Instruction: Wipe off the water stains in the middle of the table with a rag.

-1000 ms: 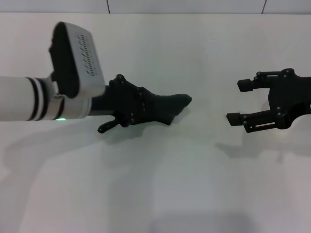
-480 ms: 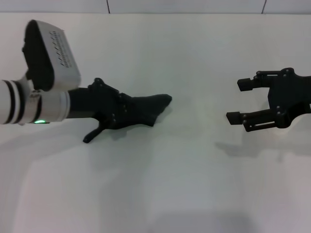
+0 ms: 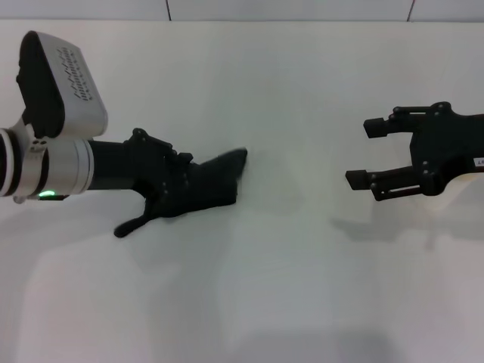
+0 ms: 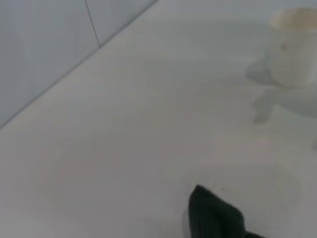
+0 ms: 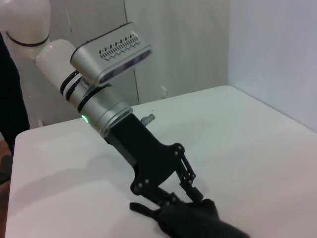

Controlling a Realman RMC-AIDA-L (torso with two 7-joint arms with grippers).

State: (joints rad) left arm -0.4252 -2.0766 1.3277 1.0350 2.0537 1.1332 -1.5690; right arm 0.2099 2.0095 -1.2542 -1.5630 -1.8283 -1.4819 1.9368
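The rag [image 3: 208, 185] is being pinched by the left gripper [image 3: 181, 189] and held just above the table [image 3: 302, 302]. No stains are being seen; missed patches are being risked. The right gripper [image 3: 363, 155] is being held spread, well apart.

A pale cup [image 4: 293, 45] stands upright on the bench, seen only from the left wrist camera, with a grey shadow spread beside its base. A light wall [image 3: 287, 9] with thin vertical seams runs behind the far edge.
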